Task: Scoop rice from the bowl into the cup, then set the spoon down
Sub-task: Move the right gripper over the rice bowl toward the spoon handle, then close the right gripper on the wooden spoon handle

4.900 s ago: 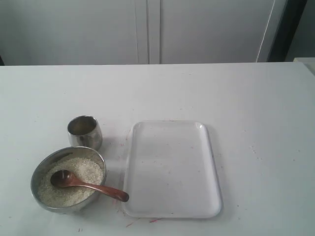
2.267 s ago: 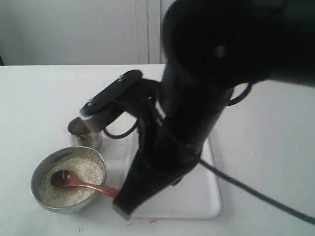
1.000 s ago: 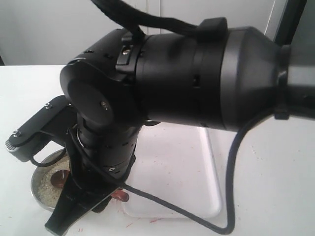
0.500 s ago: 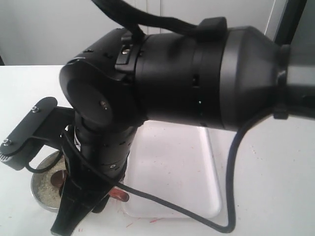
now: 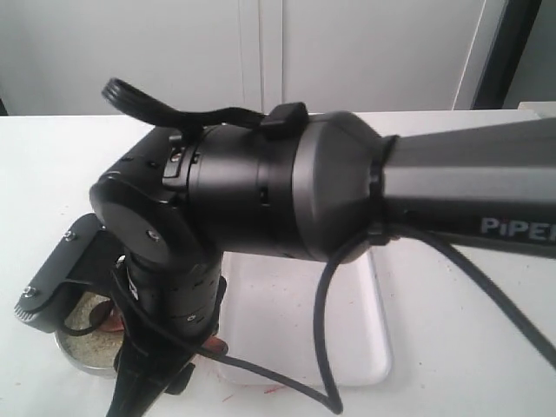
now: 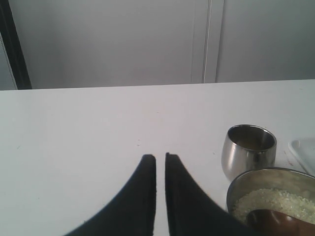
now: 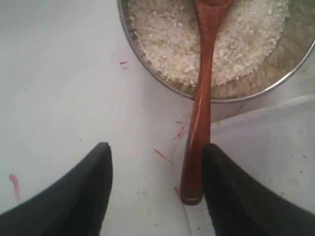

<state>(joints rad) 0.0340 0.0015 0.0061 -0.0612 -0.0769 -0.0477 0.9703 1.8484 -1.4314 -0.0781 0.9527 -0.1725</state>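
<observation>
right jaws: spread wide, gripping nothing, hanging low over the table (image 7: 49, 73)
gap between right jaws: spoon (image 7: 199, 123) handle running straight through it, way closer to one jaw than the other; touching that jaw or not, can't tell
spoon: dark reddish-brown wood, head down in the rice (image 7: 162, 39), handle leaning out over the rim, tail end resting right at the tray's edge
bowl (image 7: 288, 54): shiny steel, just ahead of the right jaws, loaded with off-white grains
tray (image 7: 266, 147): pale and see-through, sitting right beside the bowl
table marks: few little red scuffs (image 7: 160, 153) near the handle's tail
left jaws: pinched nearly together, only a thin slit showing, nothing in it; held up over bare table well clear of the action
cup (image 6: 248, 150): small steel tumbler, upright, just behind the bowl in the left wrist view, near it but touching or not is hard to call
from the outside camera: right arm (image 5: 330, 200) hogging most of the shot, reaching across to the left side; only a sliver of bowl and rice peeking out underneath, cup hidden completely
</observation>
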